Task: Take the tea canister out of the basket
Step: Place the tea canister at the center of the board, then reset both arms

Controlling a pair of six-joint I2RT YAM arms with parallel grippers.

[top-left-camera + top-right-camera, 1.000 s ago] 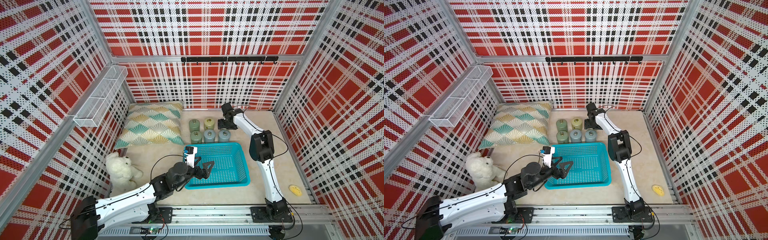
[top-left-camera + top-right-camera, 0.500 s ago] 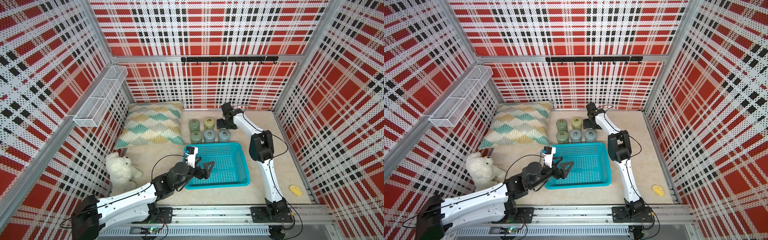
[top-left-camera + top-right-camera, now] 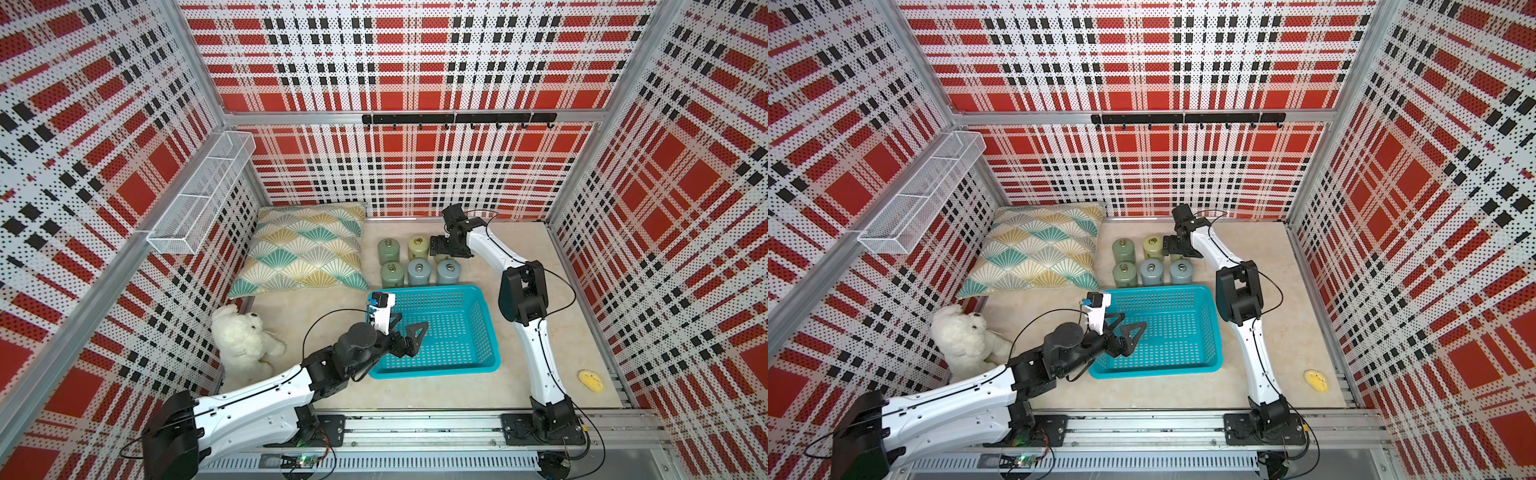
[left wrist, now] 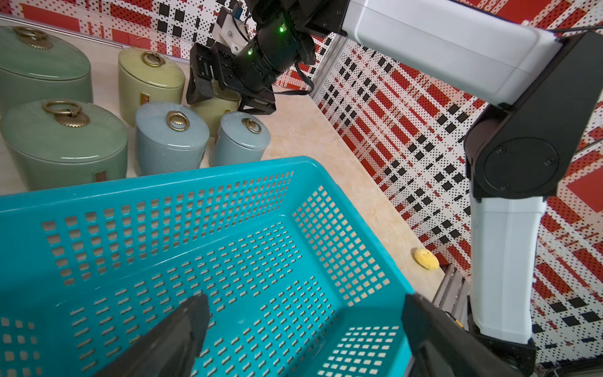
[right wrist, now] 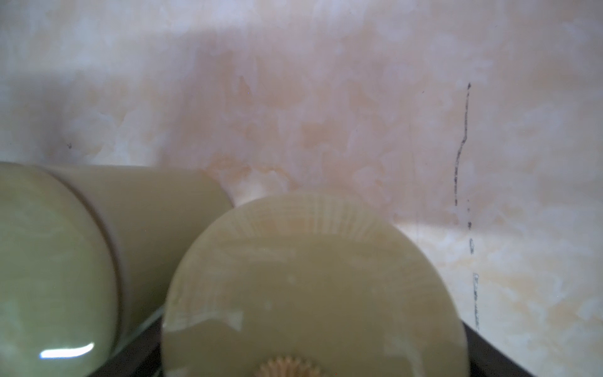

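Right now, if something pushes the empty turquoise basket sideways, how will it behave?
Probably light: the basket is perforated plastic holding nothing. Low and wide, it would likely slide over the smooth table rather than tip.

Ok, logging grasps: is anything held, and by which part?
The left gripper is open and empty. The right gripper straddles a yellow-green canister at its upper sides; it is open and not gripping it.

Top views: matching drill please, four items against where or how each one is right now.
1. basket
2. right gripper
3. white plush toy
4. small yellow object

A. by the left wall, in front of the pillow
B. empty
C. lying near the right arm's base
D. jaws astride a yellow-green canister

Pairs: 1-B, 2-D, 3-A, 4-C.
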